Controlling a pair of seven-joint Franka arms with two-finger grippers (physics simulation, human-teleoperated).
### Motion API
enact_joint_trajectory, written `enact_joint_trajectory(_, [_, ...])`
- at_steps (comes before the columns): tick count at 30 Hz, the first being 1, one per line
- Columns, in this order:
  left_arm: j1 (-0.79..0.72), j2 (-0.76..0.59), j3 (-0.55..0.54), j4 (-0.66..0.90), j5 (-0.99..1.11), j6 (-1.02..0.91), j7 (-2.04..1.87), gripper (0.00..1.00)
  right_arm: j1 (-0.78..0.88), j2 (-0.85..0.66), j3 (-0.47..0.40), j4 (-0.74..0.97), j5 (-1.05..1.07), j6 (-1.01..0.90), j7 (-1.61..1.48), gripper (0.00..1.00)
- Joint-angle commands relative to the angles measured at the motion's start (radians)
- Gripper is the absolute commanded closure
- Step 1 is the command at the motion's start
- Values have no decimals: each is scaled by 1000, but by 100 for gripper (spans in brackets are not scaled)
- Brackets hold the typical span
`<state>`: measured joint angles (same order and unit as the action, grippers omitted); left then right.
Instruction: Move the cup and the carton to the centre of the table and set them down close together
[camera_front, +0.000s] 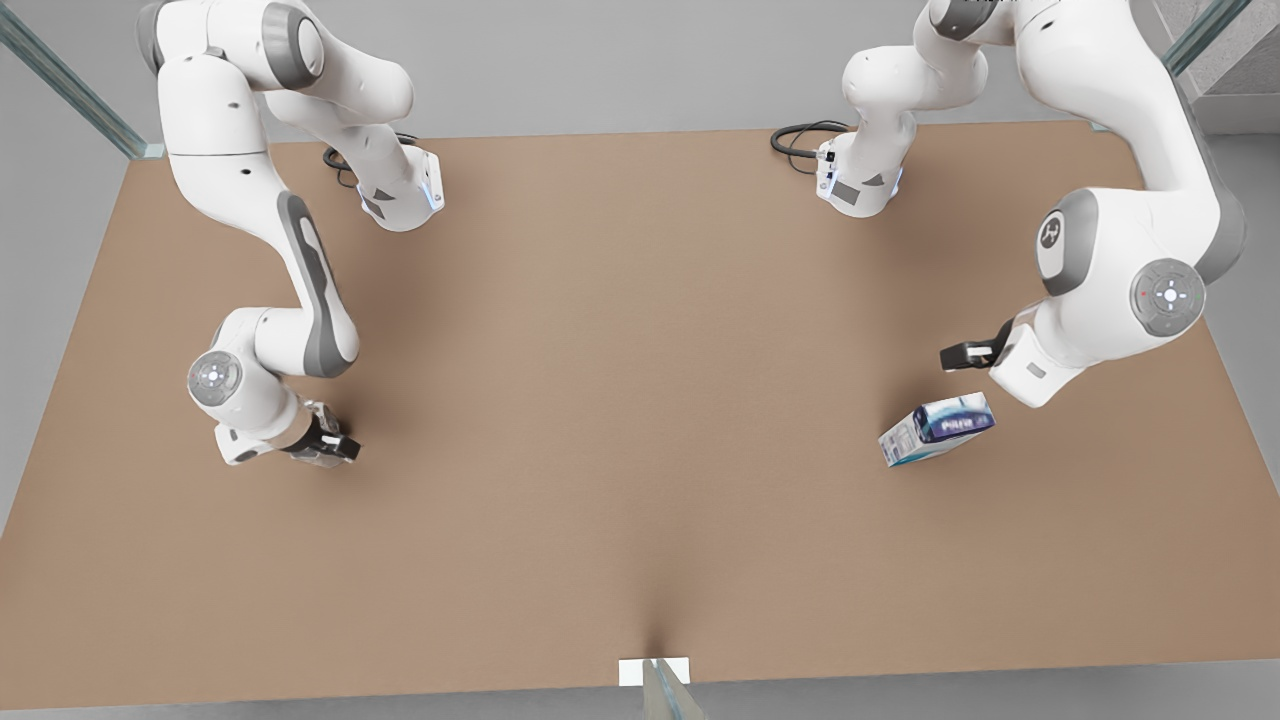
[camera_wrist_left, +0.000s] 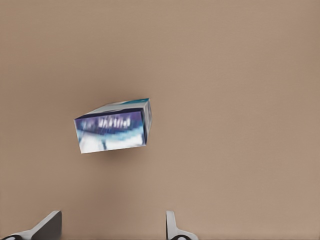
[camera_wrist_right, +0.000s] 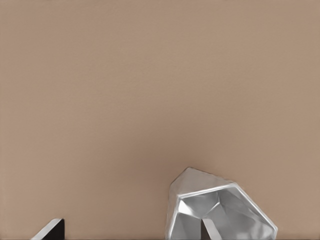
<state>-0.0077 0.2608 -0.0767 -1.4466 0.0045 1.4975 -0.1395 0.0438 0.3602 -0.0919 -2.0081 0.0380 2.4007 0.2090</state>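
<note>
**Carton lies free on one side, cup sits at the far gripper**

You have the carton (camera_front: 937, 428) lying on the tabletop (camera_front: 620, 420) toward the front view's right, tilted at an angle to the tabletop's edges, with its dark blue panel facing up. Your left gripper (camera_front: 962, 355) hangs just beside and above it, not touching. In the left wrist view the carton (camera_wrist_left: 114, 125) rests clear of the two fingers (camera_wrist_left: 172, 227), which stand spread wide apart with nothing between them.

Your right gripper (camera_front: 335, 445) is low over the tabletop on the front view's left, well apart from the carton. In the right wrist view the cup (camera_wrist_right: 220, 210) shows as a pale, faceted shape with its open mouth turned toward the camera, and it sits right at the gripper. One dark finger (camera_wrist_right: 50, 230) stands off to the side of the cup, and a second finger crosses in front of it. From these views you cannot tell whether those fingers are closed on the cup or merely around it.

The middle of the tabletop lies between the two grippers.
</note>
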Motion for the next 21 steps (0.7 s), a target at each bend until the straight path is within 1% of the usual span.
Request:
enact_joint_trajectory(1, [0,0,0,0,0,0,0,0,1,0,-5,-1,0,0,-6,0])
enact_joint_trajectory(5, [0,0,0,-2,0,0,0,0,1,2,-8,-1,80,0,-39,0])
enact_joint_trajectory(8, [0,0,0,-2,0,0,0,0,1,17,-8,5,82,3,-42,0])
enact_joint_trajectory(9, [0,0,-1,-2,0,0,0,0,1,25,-29,5,82,3,-77,0])
enact_joint_trajectory(12, [0,0,-1,-2,0,-2,1,0,2,36,-40,3,82,3,-82,0])
enact_joint_trajectory(21, [0,5,-2,-2,0,-2,1,0,22,80,-42,-14,82,2,-77,0])
